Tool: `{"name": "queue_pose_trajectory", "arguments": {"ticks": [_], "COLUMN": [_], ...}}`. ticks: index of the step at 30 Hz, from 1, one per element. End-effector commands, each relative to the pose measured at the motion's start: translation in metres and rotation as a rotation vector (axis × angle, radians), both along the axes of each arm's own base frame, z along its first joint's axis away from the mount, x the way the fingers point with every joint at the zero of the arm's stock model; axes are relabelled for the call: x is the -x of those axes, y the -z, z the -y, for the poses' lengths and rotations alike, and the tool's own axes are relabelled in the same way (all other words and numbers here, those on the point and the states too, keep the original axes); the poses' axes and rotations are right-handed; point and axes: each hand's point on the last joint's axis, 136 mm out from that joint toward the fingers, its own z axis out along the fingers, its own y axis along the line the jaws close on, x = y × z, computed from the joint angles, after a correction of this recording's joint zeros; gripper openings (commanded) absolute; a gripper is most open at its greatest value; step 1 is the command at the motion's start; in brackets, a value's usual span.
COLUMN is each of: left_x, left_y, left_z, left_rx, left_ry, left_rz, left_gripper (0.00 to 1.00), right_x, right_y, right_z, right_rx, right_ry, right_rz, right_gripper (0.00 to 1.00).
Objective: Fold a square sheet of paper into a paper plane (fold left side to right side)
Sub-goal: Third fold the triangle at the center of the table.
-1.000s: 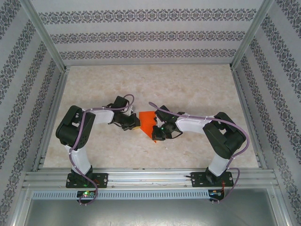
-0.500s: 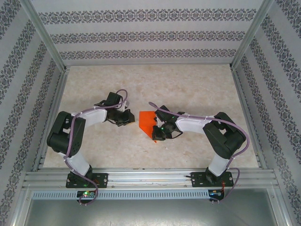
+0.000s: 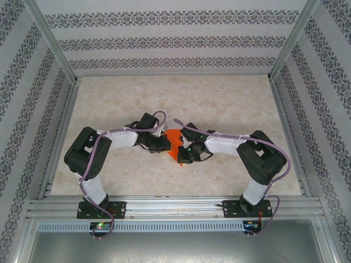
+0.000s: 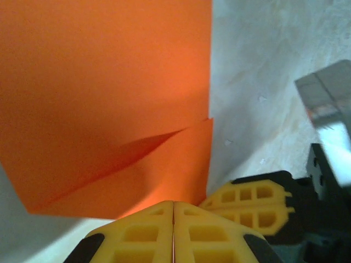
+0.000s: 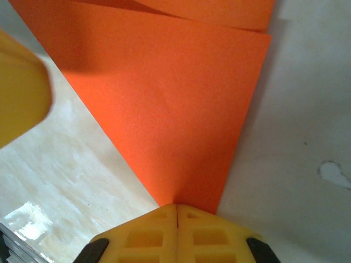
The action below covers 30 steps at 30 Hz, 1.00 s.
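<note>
The orange-red sheet of paper [image 3: 174, 137] lies mid-table, folded into layers with a pointed near end. My left gripper [image 3: 164, 147] is shut, its yellow tips resting on the sheet's left part; in the left wrist view the paper [image 4: 109, 82] shows a diagonal flap ahead of the closed tips [image 4: 174, 205]. My right gripper [image 3: 181, 159] is shut too, its tips [image 5: 176, 208] set on the paper's point [image 5: 175, 109]. The right gripper's fingers [image 4: 249, 200] sit right beside the left tips. A blurred yellow finger [image 5: 19, 93] of the left gripper shows in the right wrist view.
The marbled tabletop [image 3: 219, 104] is enclosed by patterned walls [image 3: 164, 41] and aluminium rails [image 3: 175, 204] along the near edge. Both arms bend inward and meet at the centre.
The left gripper drew back leftward off the paper half a second ago, then returned right onto its left part. The right arm and the paper's point have stayed put.
</note>
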Motion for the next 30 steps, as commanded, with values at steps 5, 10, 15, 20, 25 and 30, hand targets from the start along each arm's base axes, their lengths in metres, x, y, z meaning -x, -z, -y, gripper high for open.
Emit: {"name": "queue_pose_trajectory", "arguments": {"ticks": [5, 10, 15, 20, 25, 30], "left_x": [-0.005, 0.002, 0.006, 0.006, 0.006, 0.006], "left_y": [0.018, 0.035, 0.042, 0.042, 0.043, 0.043], "left_z": [-0.003, -0.011, -0.017, -0.017, -0.017, -0.017], "left_rx": [-0.069, -0.122, -0.154, -0.158, -0.157, -0.156], "left_ry": [0.032, 0.030, 0.035, 0.035, 0.035, 0.036], "left_rz": [-0.007, -0.039, -0.053, -0.057, -0.059, -0.059], "left_gripper": [0.08, 0.08, 0.07, 0.06, 0.05, 0.05], "right_x": [0.021, 0.013, 0.002, -0.010, -0.016, -0.021], "right_y": [0.031, 0.016, -0.010, -0.034, -0.032, -0.025], "right_z": [0.036, 0.019, 0.000, -0.016, -0.027, -0.034], "right_rx": [0.187, 0.108, 0.004, -0.102, -0.148, -0.147], "right_ry": [0.017, 0.014, 0.017, 0.026, 0.035, 0.030], "right_rz": [-0.077, -0.065, -0.028, 0.024, 0.020, 0.008], "right_gripper": [0.00, 0.00, 0.00, 0.00, 0.00, 0.00]}}
